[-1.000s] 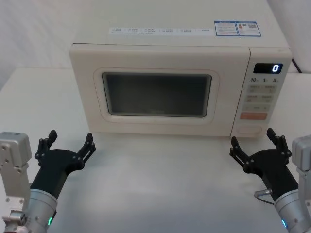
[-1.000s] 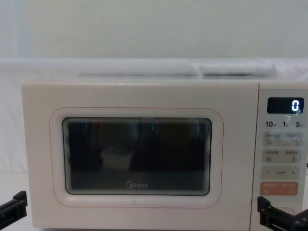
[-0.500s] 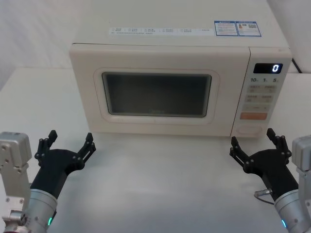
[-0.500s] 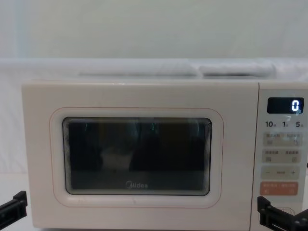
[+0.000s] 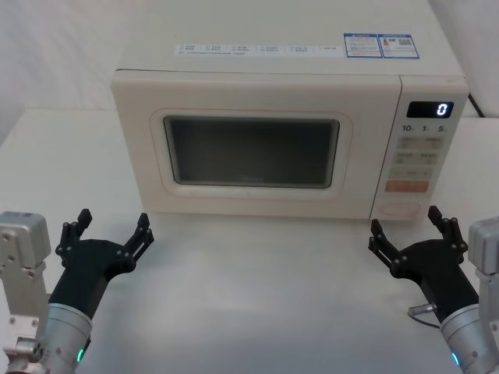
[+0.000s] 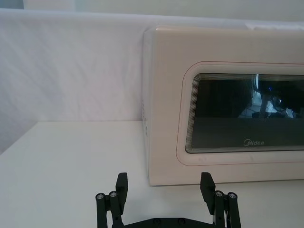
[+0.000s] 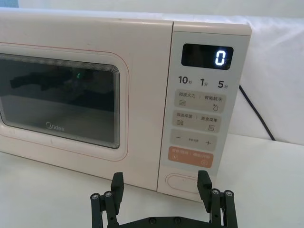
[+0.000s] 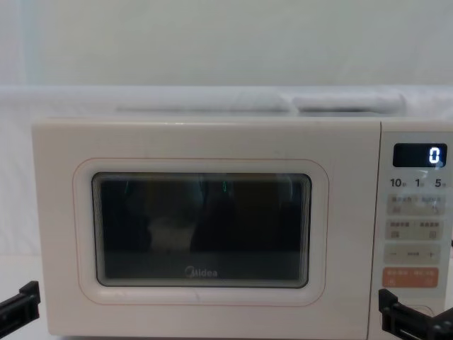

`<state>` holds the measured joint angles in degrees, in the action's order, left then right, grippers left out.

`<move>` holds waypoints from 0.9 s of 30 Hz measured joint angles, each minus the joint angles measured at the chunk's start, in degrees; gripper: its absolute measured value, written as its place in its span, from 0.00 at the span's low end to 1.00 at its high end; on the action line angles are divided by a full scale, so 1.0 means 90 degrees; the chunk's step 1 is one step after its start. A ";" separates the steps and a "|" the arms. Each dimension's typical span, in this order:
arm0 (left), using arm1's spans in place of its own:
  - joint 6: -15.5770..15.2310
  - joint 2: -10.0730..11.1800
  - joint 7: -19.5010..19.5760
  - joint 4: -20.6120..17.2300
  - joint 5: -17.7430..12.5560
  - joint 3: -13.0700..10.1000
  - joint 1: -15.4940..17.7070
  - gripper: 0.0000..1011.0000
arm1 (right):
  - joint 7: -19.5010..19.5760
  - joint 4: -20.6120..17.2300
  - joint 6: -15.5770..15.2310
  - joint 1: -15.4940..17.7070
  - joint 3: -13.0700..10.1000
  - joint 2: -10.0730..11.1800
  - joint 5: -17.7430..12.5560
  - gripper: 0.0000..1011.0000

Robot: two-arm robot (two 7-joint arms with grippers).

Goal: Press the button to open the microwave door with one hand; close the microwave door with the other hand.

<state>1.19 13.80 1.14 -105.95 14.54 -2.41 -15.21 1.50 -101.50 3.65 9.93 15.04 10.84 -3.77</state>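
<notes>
The cream microwave stands at the back of the table with the microwave door (image 5: 249, 152) (image 8: 202, 230) (image 6: 237, 114) (image 7: 71, 95) shut flush. The button (image 5: 399, 209) (image 7: 183, 182), a cream pill shape, sits at the bottom of the control panel. My left gripper (image 5: 111, 226) (image 6: 164, 183) hovers open above the table in front of the microwave's left corner, holding nothing. My right gripper (image 5: 405, 226) (image 7: 160, 180) is open too, a short way in front of the button and not touching it. In the chest view one fingertip (image 8: 21, 304) shows low on the left.
The control panel has a lit display (image 5: 430, 109) reading 0, small pale keys and an orange key (image 5: 408, 186) just above the button. A black power cord (image 7: 256, 111) runs along the white backdrop right of the microwave. White table (image 5: 257, 296) lies between the grippers.
</notes>
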 joint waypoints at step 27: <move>0.0000 0.0000 0.0000 0.0000 0.0000 0.0000 0.0000 0.99 | 0.0000 0.0000 0.0000 0.0000 0.0000 0.0000 0.0000 0.71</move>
<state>1.19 13.81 1.14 -105.95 14.54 -2.41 -15.21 1.50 -101.49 3.65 9.93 15.04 10.84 -3.78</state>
